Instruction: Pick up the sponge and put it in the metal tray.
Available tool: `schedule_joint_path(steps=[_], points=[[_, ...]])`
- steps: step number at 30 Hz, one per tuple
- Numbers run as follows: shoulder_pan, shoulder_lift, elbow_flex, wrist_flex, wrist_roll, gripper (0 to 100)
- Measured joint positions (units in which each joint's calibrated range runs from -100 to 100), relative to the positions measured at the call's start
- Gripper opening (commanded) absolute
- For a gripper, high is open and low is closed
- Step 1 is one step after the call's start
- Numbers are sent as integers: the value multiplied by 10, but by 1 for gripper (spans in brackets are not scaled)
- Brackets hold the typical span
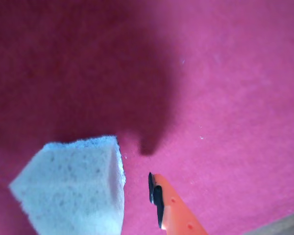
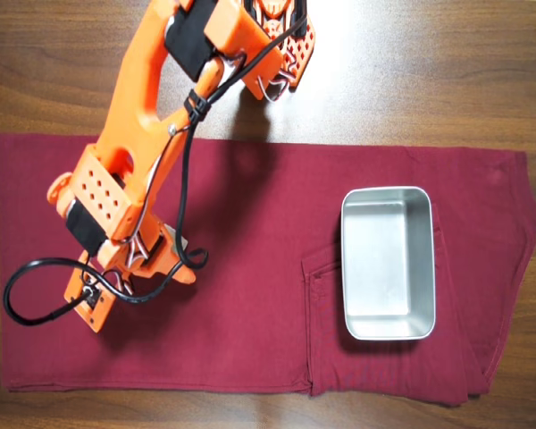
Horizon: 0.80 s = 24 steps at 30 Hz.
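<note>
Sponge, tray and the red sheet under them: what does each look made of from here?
The sponge looks like soft open-cell foam, pale grey-white with a matte, pitted face. The metal tray looks like polished sheet metal, probably steel or aluminium, given its bright reflections and smooth rounded rim. The red sheet looks like woven fabric, matte, with folds, seams and a hem.

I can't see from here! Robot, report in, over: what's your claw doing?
Claw low over the red cloth, one finger beside the sponge, no grip seen. Metal tray empty, off to the right in the overhead view. Nothing between them.
</note>
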Motion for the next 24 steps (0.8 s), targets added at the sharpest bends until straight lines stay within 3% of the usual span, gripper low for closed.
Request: schedule_joint_path(steps=[9, 10, 13, 15, 24], points=[[-15, 35, -4, -28, -13, 39], [-14, 40, -4, -35, -14, 35], [-14, 44, -4, -49, -18, 6], [-22, 45, -6, -56, -26, 0], [-43, 43, -13, -43, -50, 0]])
